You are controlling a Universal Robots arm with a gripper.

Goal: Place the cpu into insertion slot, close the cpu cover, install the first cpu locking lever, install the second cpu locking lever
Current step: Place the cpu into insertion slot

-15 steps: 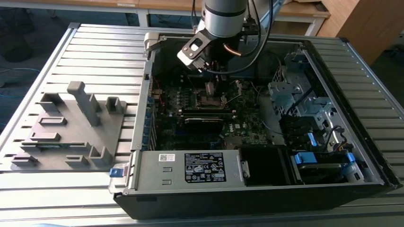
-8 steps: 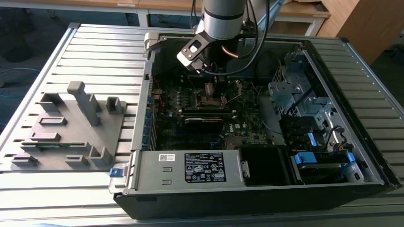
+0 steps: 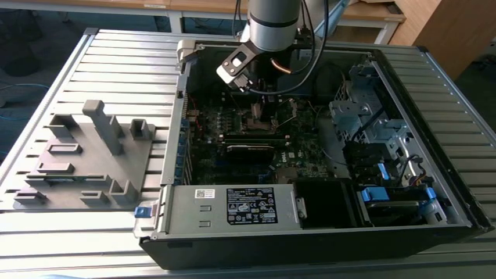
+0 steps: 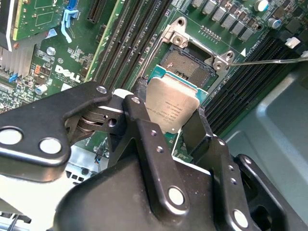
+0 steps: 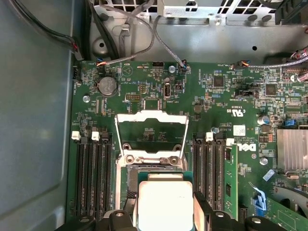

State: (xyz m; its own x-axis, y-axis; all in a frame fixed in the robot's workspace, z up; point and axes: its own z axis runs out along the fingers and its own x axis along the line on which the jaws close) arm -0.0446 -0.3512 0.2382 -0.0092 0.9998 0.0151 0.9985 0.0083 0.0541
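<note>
My gripper (image 4: pixel 168 111) (image 5: pixel 165 214) is shut on the cpu (image 4: pixel 169 107) (image 5: pixel 165 201), a flat square chip with a dull silver top pinched by its two opposite edges. The chip hangs just above the insertion slot (image 4: pixel 188 63) (image 5: pixel 132 183), covering part of it, while the slot's dark centre still shows beyond the chip. The cpu cover (image 5: pixel 151 115), a silver frame with a square window, lies flipped open beyond the slot. In the exterior view the gripper (image 3: pixel 262 110) is low inside the computer case, over the middle of the motherboard (image 3: pixel 232 157).
Long black memory slots (image 5: pixel 91 178) (image 5: pixel 211 173) flank the socket on both sides. A thin wire lever (image 4: pixel 269 60) sticks out beside the socket. A grey drive cage (image 3: pixel 364 116) and cables fill the case at the exterior view's right. A grey fixture (image 3: pixel 85 157) stands on the table at its left.
</note>
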